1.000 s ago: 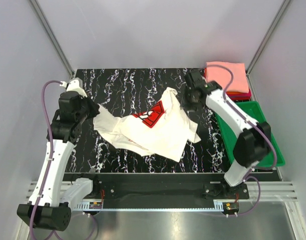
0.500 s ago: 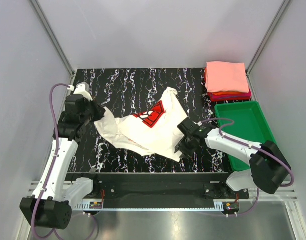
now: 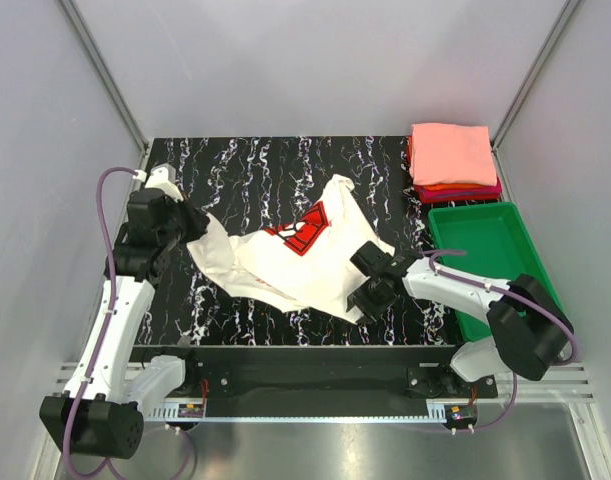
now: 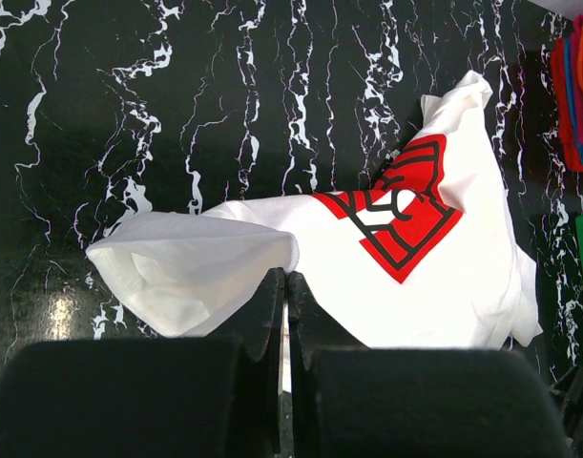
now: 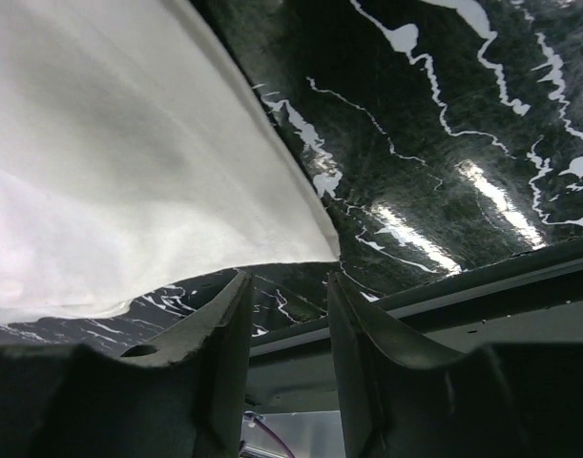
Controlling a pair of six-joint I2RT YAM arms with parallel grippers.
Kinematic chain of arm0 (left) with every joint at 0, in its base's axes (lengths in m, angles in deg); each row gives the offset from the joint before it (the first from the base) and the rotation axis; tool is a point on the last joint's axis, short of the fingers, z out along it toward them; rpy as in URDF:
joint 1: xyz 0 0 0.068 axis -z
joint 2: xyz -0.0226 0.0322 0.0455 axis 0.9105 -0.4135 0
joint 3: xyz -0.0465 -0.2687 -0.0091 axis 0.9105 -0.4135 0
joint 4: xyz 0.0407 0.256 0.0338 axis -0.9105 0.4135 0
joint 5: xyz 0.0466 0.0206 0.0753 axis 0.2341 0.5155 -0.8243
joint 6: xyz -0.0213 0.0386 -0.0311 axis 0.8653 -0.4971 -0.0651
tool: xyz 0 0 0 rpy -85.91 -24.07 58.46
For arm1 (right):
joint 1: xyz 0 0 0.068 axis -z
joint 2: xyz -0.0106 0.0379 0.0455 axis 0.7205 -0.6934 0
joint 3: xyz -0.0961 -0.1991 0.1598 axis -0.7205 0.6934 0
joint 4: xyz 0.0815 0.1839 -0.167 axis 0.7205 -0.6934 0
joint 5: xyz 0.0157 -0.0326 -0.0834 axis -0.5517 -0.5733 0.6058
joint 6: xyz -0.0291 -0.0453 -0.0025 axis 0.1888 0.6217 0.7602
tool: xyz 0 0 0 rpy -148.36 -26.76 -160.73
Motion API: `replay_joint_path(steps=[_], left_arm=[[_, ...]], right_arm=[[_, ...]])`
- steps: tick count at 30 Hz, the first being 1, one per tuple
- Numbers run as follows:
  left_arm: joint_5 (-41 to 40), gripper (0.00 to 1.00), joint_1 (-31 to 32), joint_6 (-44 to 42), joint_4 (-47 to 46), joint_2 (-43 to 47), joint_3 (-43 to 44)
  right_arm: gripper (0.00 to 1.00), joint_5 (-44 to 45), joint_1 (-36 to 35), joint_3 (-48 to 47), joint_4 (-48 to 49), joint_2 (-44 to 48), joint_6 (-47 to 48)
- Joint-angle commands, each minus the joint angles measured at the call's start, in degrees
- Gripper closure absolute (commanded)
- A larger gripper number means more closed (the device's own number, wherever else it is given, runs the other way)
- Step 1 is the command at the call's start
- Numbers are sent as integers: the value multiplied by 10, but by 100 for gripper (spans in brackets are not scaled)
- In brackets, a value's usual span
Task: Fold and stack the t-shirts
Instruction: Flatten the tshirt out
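**Right arm swings to the near corner of the shirt**

A second ago the right arm was reaching far across the surface (image 3: 265, 165) at the top end of the cream-white t-shirt (image 3: 305, 265). It has since dropped back and swung round to the shirt's near right corner, and in the last half second it has crept a little closer. The shirt has barely shifted. It lies crumpled across the middle of the surface, red print (image 3: 303, 232) facing up, not yet spread flat or folded. I take this as a change of grip point: the arm looks to be going for that corner so the two arms can pull the cloth out between them.

The right pincer (image 5: 288, 279) is spread open with nothing in it. The hem's corner hangs just in front of its fingertips, and bare surface shows through the gap. The arm lies low along the near edge, its forearm crossing the corner of the green tray (image 3: 485, 235).

The left pincer (image 4: 283, 286) is closed tight on the shirt's bunched left end, and its arm stands up with the elbow raised.

The stack of folded t-shirts (image 3: 453, 160), salmon-pink on top, sits in the far right corner.
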Motion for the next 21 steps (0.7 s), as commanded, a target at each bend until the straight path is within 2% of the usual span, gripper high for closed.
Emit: replay_joint_path(steps=[1,18,21], left_arm=[[23,100,-4,-2,-41,4,-2],[37,100,-13,1,-44,2,-4],[41,100,-14,1,-44,3,-4]], right_arm=[[56,3,-7,9,-11,-3,-27],[57,9,-13,37,39,-49,-42],[61,3,-14,39,50,-59,-38]])
